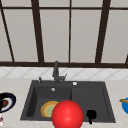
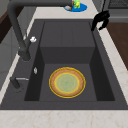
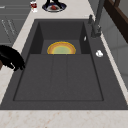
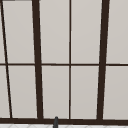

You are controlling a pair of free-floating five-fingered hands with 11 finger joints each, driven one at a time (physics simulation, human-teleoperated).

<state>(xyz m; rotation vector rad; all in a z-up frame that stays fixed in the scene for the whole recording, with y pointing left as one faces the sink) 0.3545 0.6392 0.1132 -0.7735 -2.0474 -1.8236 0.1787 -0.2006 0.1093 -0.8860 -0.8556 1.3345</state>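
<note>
**Sink: one plate in basin, one hand at front rim**

L to R in front view: 1 dark plate (image 1: pixel 7 101) on counter, 1 yellow-orange plate (image 1: pixel 47 108) lying flat in the left basin of sink (image 1: pixel 90 96), face up, round so no long axis. 1 red ball (image 1: pixel 67 115) in front. Right hand (image 1: pixel 91 115) at the sink's front edge near drainboard, fingers curled down, holding nothing. 1 blue plate (image 1: pixel 125 105) far right. 1 faucet (image 1: pixel 56 71) behind.
</note>
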